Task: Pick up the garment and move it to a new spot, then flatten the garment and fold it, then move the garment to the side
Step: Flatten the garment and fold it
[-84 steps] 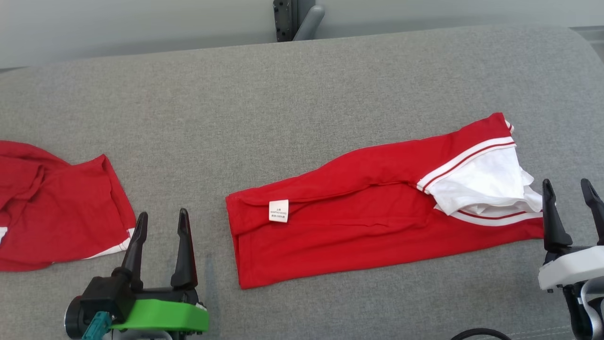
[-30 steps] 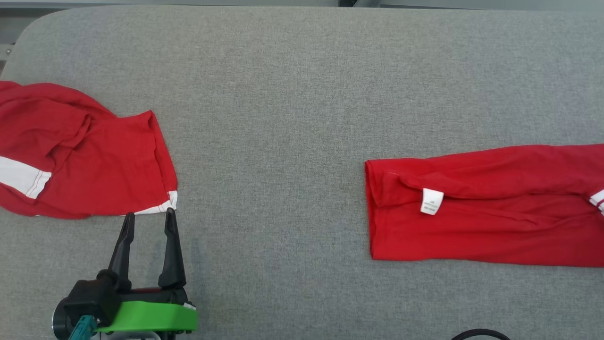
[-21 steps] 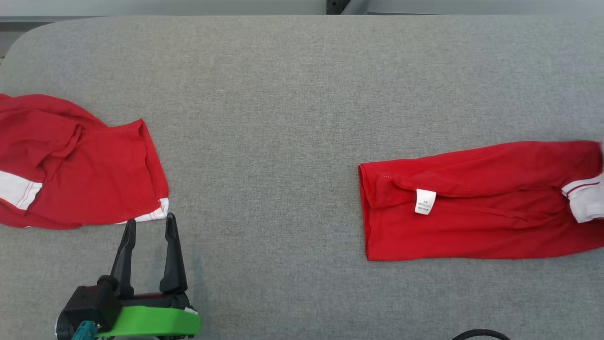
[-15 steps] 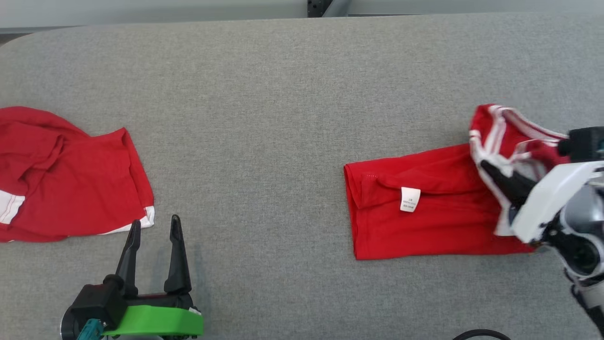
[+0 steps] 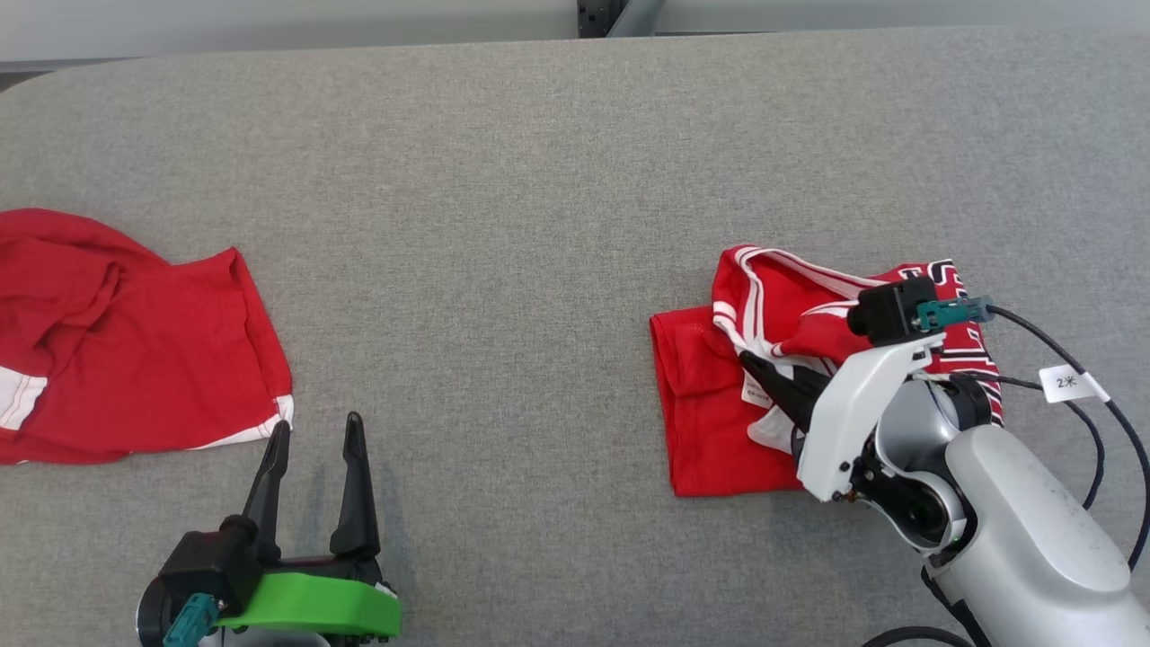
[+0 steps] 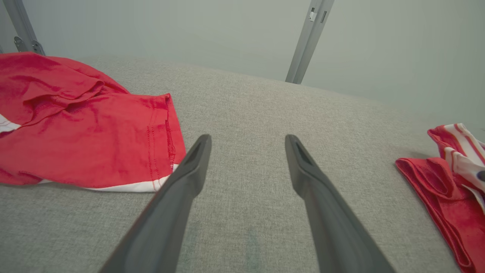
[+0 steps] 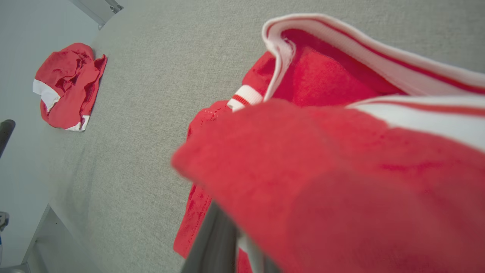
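Note:
The garment (image 5: pixel 701 431), red with white stripes, lies on the right of the grey padded table (image 5: pixel 503 225). My right gripper (image 5: pixel 759 367) is shut on its striped end and holds it lifted and doubled back over the lower layer, toward the left. In the right wrist view the red cloth (image 7: pixel 322 170) drapes over the fingers (image 7: pixel 212 242) and hides their tips. My left gripper (image 5: pixel 317 424) stands open near the front left, with nothing between its fingers; in the left wrist view the left gripper (image 6: pixel 248 138) hovers over bare table, with the garment (image 6: pixel 443 189) far to its right.
A second red garment with white trim (image 5: pixel 117 359) lies crumpled at the table's left edge, just beyond my left gripper; it also shows as a red garment (image 6: pixel 75 125) and a small red heap (image 7: pixel 64 87). Black cables (image 5: pixel 1096 422) trail from my right wrist. A metal post (image 5: pixel 620 13) stands behind the table.
The head camera has swung about. My right gripper came into view shut on the garment's striped end and carried it leftward over the rest. The left gripper has stayed open.

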Robot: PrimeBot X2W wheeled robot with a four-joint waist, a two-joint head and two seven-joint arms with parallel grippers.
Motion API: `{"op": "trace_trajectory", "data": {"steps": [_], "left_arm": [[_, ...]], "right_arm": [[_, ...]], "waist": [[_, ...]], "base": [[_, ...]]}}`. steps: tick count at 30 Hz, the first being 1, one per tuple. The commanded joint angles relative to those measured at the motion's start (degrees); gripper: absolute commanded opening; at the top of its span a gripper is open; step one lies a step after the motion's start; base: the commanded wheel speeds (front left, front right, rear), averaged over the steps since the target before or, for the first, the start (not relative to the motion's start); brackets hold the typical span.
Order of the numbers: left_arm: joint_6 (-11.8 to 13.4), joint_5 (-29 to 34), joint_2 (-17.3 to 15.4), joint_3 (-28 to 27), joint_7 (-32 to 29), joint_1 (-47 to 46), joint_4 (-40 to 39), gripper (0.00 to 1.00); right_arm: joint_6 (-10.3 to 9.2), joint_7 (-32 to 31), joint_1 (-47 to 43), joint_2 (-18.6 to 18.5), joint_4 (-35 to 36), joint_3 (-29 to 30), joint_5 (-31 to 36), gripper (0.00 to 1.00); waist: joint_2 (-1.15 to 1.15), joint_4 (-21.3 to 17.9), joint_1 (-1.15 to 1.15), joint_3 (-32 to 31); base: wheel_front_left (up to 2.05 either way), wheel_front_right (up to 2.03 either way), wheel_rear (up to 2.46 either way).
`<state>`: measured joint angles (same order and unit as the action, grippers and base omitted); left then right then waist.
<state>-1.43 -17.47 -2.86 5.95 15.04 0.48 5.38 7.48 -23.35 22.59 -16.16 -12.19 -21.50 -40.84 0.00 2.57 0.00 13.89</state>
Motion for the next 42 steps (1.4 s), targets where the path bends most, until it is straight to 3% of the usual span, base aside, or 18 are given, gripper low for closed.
{"op": "trace_trajectory", "data": {"steps": [1, 6, 7, 8, 15, 20, 21, 26, 30, 36, 42], "left_arm": [[0.3, -0.2, -0.1, 0.2, 0.2, 0.5, 0.3, 1.00], [0.9, -1.2, -0.1, 0.8, 0.2, 1.0, 0.7, 1.00], [1.0, -1.2, -0.1, 0.8, 0.2, 1.1, 0.7, 1.00], [1.0, -1.4, -0.1, 0.8, 0.2, 1.2, 0.8, 1.00], [0.9, -1.5, -0.1, -0.5, 0.2, 2.0, 1.1, 1.00], [1.3, -1.9, -0.1, -1.6, 0.2, 3.1, 0.6, 1.00], [1.2, -2.1, -0.1, -1.3, 0.2, 3.7, 0.5, 1.00], [0.6, -1.5, -0.1, -0.2, 0.2, 3.1, 0.8, 1.00], [-0.2, 0.2, -0.1, 0.1, 0.2, 0.9, 1.3, 1.00], [-1.2, 1.8, -0.1, -0.4, 0.2, -1.1, 2.1, 1.00], [-1.0, 1.2, -0.1, -1.3, 0.2, -0.4, 2.2, 1.00]], "right_arm": [[0.02, 0.2, 0.0, 0.5, -0.3, -0.7, 0.5, 0.00], [0.02, -0.3, -0.9, -0.2, -0.1, -3.0, 1.8, 0.00], [0.02, 0.1, -0.9, -0.5, 0.3, -3.5, 2.1, 0.40], [0.02, 0.4, -1.1, -0.8, 0.9, -4.2, 2.4, 1.00], [0.01, 3.3, -4.1, -3.7, 10.7, -4.8, 0.7, 1.00], [-0.01, 8.9, -9.3, -4.1, 17.8, 6.5, 0.2, 1.00], [0.00, 11.8, -10.6, -3.5, 17.0, 12.4, 2.0, 0.00], [0.02, 16.3, -9.6, -3.8, 9.9, 17.5, 9.3, 0.00], [0.01, 22.1, -3.0, -3.8, -1.8, 12.8, 14.8, 0.00], [0.01, 27.9, 4.9, -3.1, -16.6, 8.6, 15.7, 0.00], [0.00, 33.4, 6.5, -3.8, -22.7, 0.5, 13.2, 0.00]], "waist": [[0.00, 0.4, 0.00, -0.5], [0.00, 0.9, 0.00, -1.0], [0.00, 0.8, 0.00, -1.0], [0.00, 0.8, 0.00, -1.1], [0.00, 0.0, 0.00, -2.2], [0.00, -1.3, 0.00, -3.1], [0.00, -2.0, 0.00, -3.0], [0.00, -3.2, 0.00, -2.0], [0.00, -3.8, 0.00, 0.1], [0.00, -2.1, 0.00, 1.9], [0.00, -0.2, 0.00, 2.4]], "base": [[0.00, 0.00, 0.00], [0.00, 0.00, 0.00], [0.00, 0.00, 0.00], [0.00, 0.00, 0.00], [0.00, 0.00, 0.00], [0.00, 0.00, 0.00], [0.00, 0.00, 0.00], [0.00, 0.00, 0.00], [0.00, 0.00, 0.00], [0.00, 0.00, 0.00], [0.00, 0.00, 0.00]]}}
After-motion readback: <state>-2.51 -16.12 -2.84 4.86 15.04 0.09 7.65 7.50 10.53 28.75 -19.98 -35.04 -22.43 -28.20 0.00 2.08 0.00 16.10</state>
